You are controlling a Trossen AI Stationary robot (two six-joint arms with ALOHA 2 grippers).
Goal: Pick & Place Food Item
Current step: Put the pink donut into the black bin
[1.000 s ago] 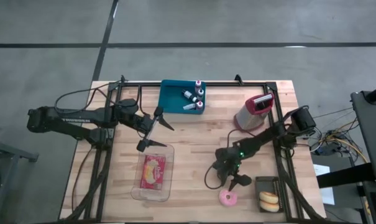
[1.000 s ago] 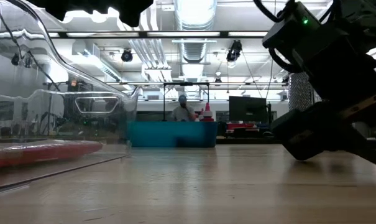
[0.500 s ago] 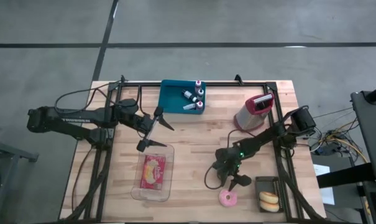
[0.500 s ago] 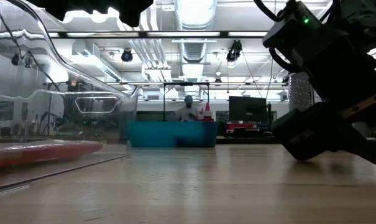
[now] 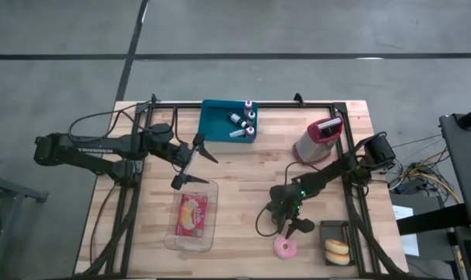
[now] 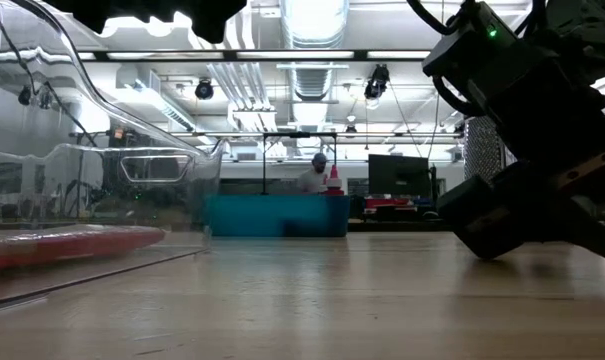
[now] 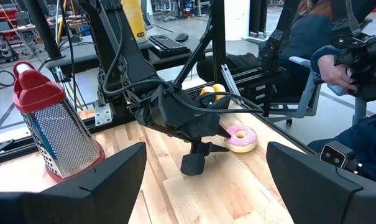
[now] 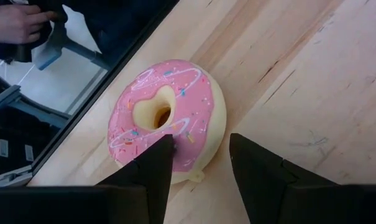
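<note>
You are lining the right gripper (image 5: 294, 227), jaws narrowly apart and empty, over the pink donut (image 8: 168, 124); next, lower and close on its rim.

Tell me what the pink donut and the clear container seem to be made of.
Pink donut: apparently soft foam or rubber toy; matte cream body, smooth pink icing with painted sprinkles. Clear container: looks like thin transparent plastic, glossy, since the food inside shows through. The right pincer hovers open beside the donut.
</note>
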